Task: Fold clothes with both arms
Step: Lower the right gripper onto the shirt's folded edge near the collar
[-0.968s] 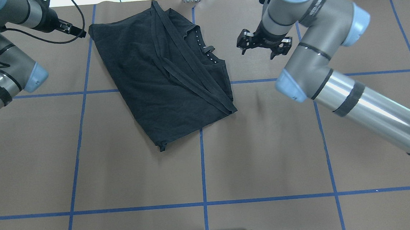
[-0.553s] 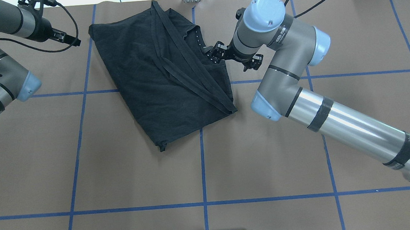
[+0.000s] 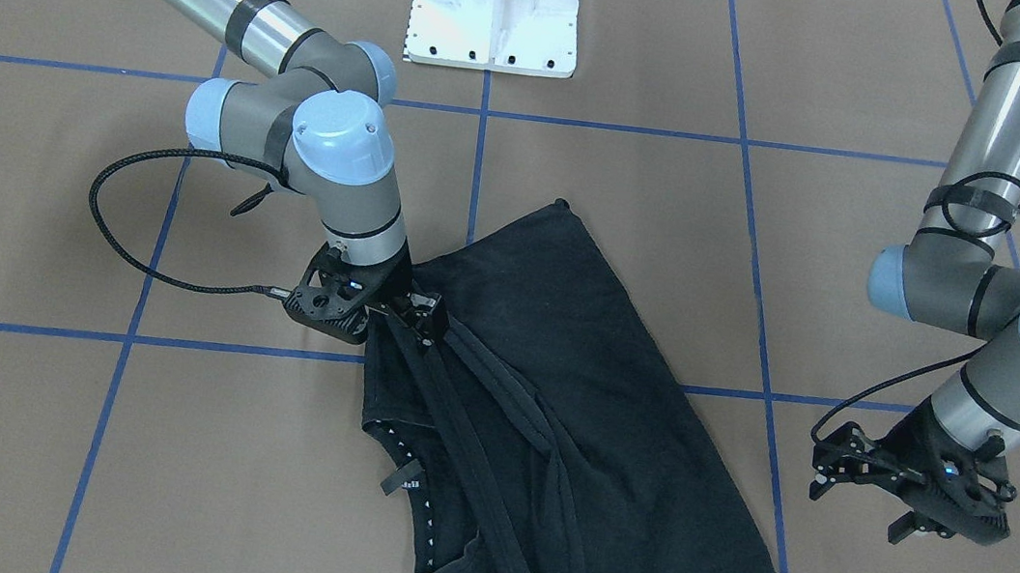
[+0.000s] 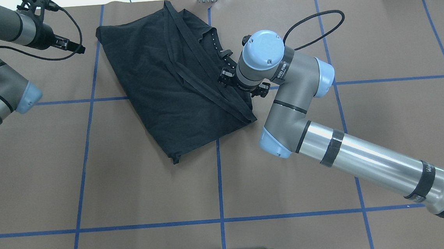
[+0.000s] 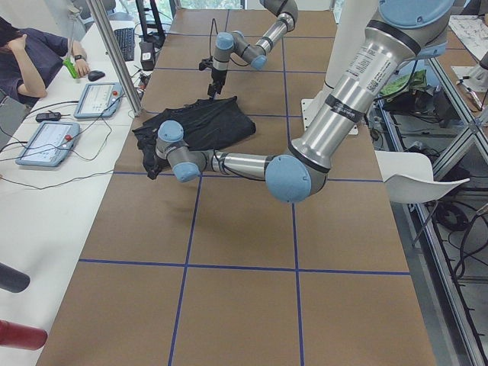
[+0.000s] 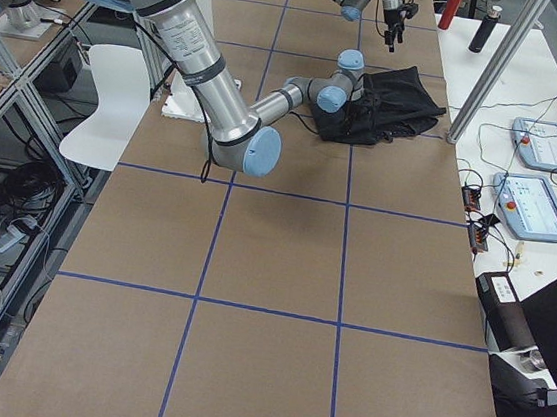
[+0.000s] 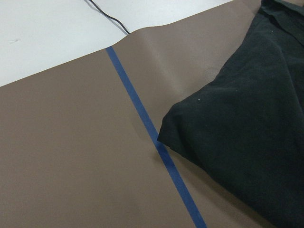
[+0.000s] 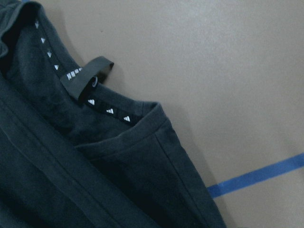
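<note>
The black T-shirt [image 4: 172,89] lies folded lengthwise on the brown table, its collar [image 8: 109,110] with small white marks at the right-hand edge. My right gripper [image 4: 242,83] stands low over that edge just below the collar, mostly hidden under its wrist. Its fingers look spread, so it is open, with the jaws around the shirt's edge [image 3: 389,320]. My left gripper [image 4: 78,46] hovers open beside the shirt's far left corner [image 7: 164,135], apart from the cloth. From the front the left gripper [image 3: 863,500] holds nothing.
Blue tape lines [image 4: 219,179] grid the table. The white base pedestal [image 3: 496,3] stands at the robot's edge. Beyond the far edge runs a desk with tablets [image 5: 46,141] and a seated person [image 5: 30,53]. A black cable [image 3: 120,209] loops behind the right wrist.
My right arm has swung left and down from off the shirt onto its collar-side edge. The left gripper has pulled back slightly to the left.
</note>
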Tool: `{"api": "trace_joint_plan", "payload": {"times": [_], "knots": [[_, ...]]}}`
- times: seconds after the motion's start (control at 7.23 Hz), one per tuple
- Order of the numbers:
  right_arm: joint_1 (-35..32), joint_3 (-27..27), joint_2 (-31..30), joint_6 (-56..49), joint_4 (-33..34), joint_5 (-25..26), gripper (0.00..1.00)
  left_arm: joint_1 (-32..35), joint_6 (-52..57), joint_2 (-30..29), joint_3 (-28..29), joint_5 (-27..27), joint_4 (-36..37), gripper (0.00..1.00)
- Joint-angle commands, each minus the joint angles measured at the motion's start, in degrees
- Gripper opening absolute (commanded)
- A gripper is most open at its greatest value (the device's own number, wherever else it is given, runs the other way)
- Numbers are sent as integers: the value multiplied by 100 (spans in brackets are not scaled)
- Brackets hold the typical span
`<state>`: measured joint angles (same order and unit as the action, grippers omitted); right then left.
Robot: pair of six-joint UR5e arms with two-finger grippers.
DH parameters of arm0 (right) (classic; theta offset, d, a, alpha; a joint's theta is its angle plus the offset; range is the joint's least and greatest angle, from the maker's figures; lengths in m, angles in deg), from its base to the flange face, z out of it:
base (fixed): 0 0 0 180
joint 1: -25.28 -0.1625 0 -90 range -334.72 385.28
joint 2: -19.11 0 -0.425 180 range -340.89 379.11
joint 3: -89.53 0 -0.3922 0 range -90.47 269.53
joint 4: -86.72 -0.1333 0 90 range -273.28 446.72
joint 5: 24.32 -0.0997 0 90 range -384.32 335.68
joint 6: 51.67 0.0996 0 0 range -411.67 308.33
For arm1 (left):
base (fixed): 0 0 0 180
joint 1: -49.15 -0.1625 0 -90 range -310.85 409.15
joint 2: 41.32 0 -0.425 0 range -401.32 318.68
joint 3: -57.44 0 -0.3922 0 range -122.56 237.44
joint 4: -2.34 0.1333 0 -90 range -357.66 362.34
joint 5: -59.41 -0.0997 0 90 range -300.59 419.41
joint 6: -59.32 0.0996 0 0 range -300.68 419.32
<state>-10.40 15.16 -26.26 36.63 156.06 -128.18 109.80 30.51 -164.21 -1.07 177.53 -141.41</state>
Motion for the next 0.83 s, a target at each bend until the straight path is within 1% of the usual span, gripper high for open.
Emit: {"api": "trace_joint_plan", "payload": {"times": [0.0,0.41,0.55,0.69], "knots": [[132,-77,-112,-58,9,155,95,0,-1,20,-3,10,-3,100],[123,-130,-341,-225,-9,164,97,0,-10,12,-3,10,-3,100],[140,-130,-376,-225,-17,164,97,0,-10,20,-12,10,-3,100],[175,-165,-359,-225,-17,181,93,0,-10,20,-29,10,-3,100]]}}
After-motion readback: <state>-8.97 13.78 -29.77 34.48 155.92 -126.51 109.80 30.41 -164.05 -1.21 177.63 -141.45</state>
